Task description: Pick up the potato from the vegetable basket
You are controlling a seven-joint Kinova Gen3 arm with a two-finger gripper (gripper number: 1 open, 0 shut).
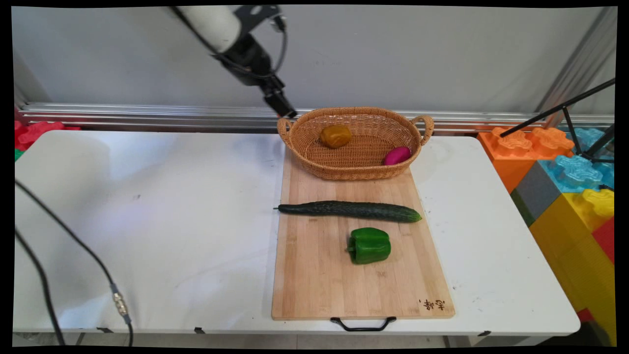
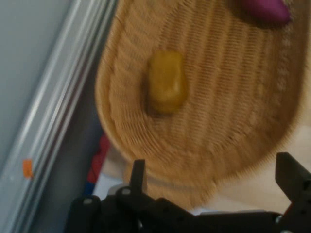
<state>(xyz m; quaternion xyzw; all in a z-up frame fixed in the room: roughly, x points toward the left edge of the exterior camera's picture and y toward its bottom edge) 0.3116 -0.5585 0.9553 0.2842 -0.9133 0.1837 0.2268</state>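
One basket (image 1: 354, 147), one board (image 1: 319, 275), one cucumber (image 1: 349, 210), one green pepper (image 1: 371, 245), one yellow fruit (image 1: 336, 136), one magenta item (image 1: 397, 156).

The white arm slants down from the picture's top edge, upper left, ending in the black gripper (image 1: 285, 109), which hangs raised above the far edge of the tabletop (cables trail from the wrist). In the hand view its two fingers (image 2: 138, 175) stand wide apart, nothing between them.

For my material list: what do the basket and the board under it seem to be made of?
Basket: woven wicker or rattan, tan and matte; the weave strands show. Board: light wood, probably bamboo, smooth; it shows parallel strips and grain, with a black handle at its near edge.
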